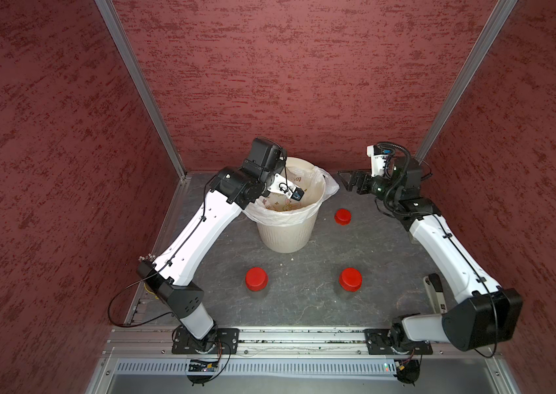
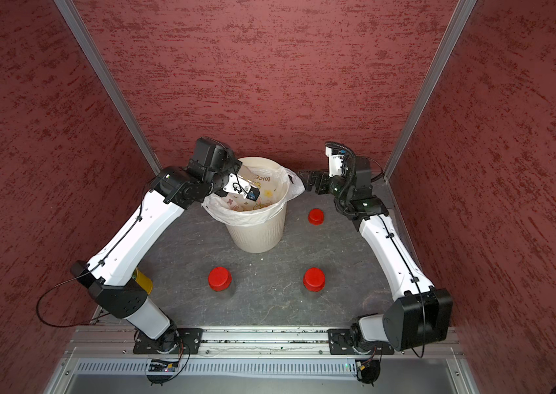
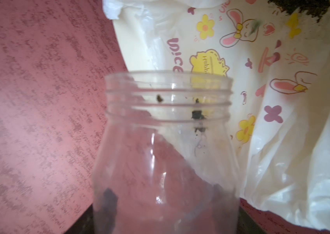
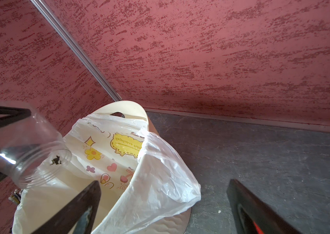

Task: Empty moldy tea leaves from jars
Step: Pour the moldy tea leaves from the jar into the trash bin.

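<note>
My left gripper [image 3: 164, 198] is shut on an open clear jar [image 3: 168, 121] that has no lid. The jar [image 4: 28, 145] is tilted mouth-down over the cream bin [image 1: 287, 235]. A few dark tea bits [image 3: 197, 115] cling inside its neck, and a dark heap of tea leaves [image 3: 301, 8] lies in the bag. Two jars with red lids [image 1: 256, 279] [image 1: 350, 279] stand at the front in both top views. Right of the bin is a third red lid [image 1: 342, 216]; I cannot tell whether a jar is under it. My right gripper [image 1: 346, 178] hangs open and empty beside the bin's rear right.
A white printed bag [image 4: 160, 182] lines the bin [image 2: 256, 235] and spills over its rim toward the right gripper [image 4: 164, 184]. Red walls close in on three sides. A yellow object [image 2: 143, 279] sits behind the left arm, and a white and black object [image 1: 435, 293] lies by the right arm.
</note>
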Controlling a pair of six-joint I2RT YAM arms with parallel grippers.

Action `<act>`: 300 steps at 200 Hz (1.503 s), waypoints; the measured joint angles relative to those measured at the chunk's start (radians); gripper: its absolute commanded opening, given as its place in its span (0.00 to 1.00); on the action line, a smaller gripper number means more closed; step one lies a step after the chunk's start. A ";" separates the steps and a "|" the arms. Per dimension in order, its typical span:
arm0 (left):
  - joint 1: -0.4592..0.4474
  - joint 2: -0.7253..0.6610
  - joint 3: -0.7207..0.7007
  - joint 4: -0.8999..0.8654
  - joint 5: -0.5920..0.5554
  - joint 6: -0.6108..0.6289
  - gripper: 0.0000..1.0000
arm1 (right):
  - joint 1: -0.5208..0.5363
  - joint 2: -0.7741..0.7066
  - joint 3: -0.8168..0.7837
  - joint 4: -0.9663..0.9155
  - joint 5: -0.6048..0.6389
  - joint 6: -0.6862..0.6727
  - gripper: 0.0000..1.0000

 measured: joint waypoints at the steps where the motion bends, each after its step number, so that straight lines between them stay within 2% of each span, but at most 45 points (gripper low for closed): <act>1: 0.000 -0.001 -0.001 0.000 0.000 0.000 0.69 | 0.000 0.000 0.000 0.000 0.000 0.000 0.99; 40: 0.003 -0.024 -0.070 -0.003 0.000 -0.002 0.69 | 0.000 0.000 0.000 0.000 -0.002 0.000 0.99; 89: -0.042 0.004 0.003 0.001 -0.001 0.001 0.69 | 0.000 0.000 0.002 -0.001 -0.002 -0.001 0.99; 131: 0.000 -0.001 -0.054 -0.004 -0.002 0.000 0.69 | 0.000 0.000 0.002 -0.002 -0.002 -0.001 0.99; 217: -0.024 -0.005 -0.025 0.003 -0.008 0.000 0.69 | 0.000 0.000 0.002 -0.002 -0.003 -0.001 0.99; 266: 0.005 -0.012 -0.092 0.009 -0.003 -0.001 0.69 | 0.000 0.000 0.002 -0.001 -0.004 -0.001 0.99; 300: 0.016 -0.037 -0.107 0.087 0.033 -0.001 0.69 | 0.000 0.000 0.002 0.000 -0.013 0.000 0.99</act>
